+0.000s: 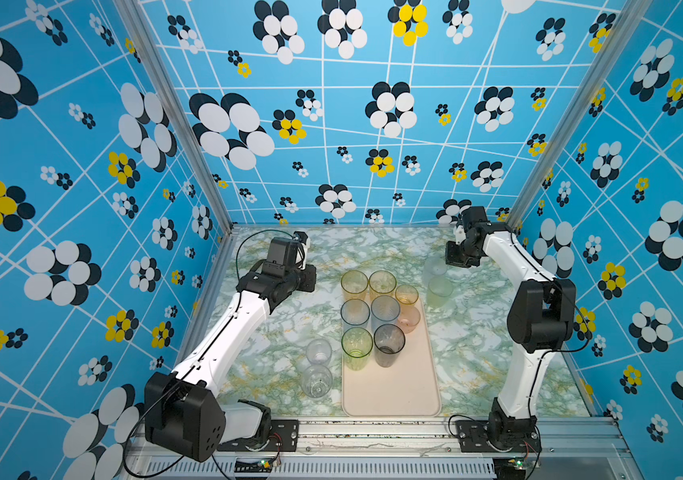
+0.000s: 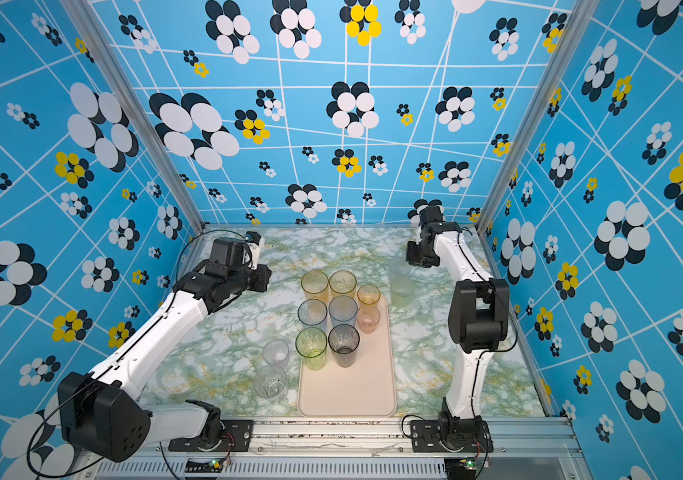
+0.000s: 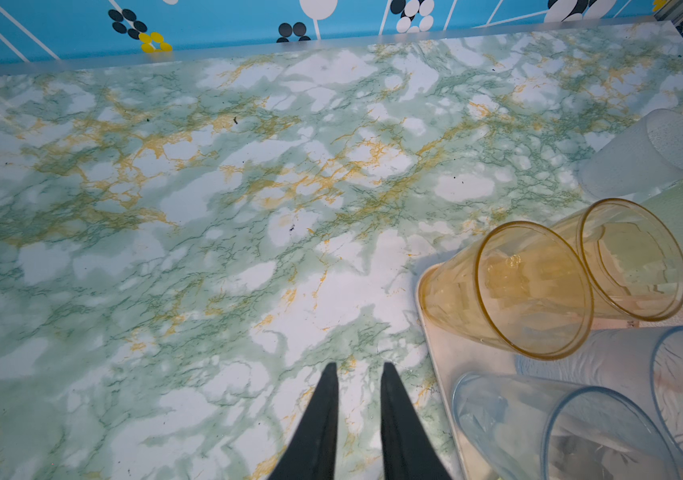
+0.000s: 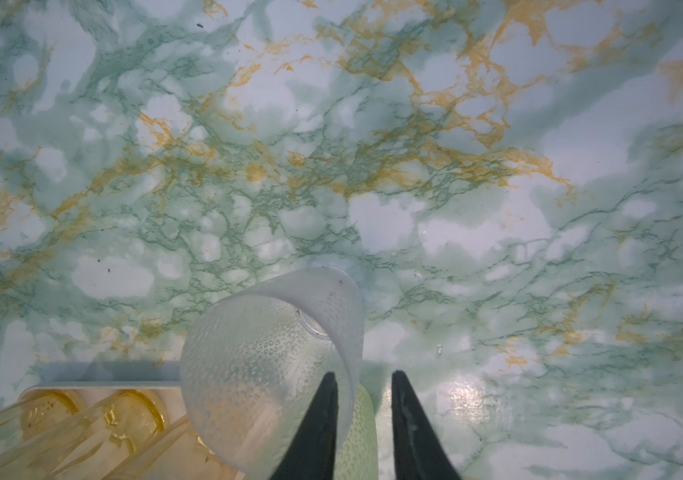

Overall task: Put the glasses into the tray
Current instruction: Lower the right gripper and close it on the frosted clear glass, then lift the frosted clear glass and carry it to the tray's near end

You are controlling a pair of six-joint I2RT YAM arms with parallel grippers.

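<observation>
Roughly two-thirds done, by my count: eight glasses [image 1: 385,309] stand in the tray [image 1: 391,390], and four are still out on the tabletop [image 1: 477,332].

The right fingers [image 4: 323,419] are a little apart and straddle the wall of the frosted glass [image 4: 256,365], one inside its mouth and one outside. I can see a sliver of gap, so it does not look pinched yet. Just beside it stands a pale green glass [image 1: 439,293]; both are off the tray's far right corner.

The left fingers [image 3: 323,415] are narrowly apart too, holding nothing, over bare tabletop near the tray's far left corner. Further out, two clear glasses [image 1: 318,351] wait just beside the tray's left edge, towards the front. The near third of the tray is bare — room enough, I'd judge.
</observation>
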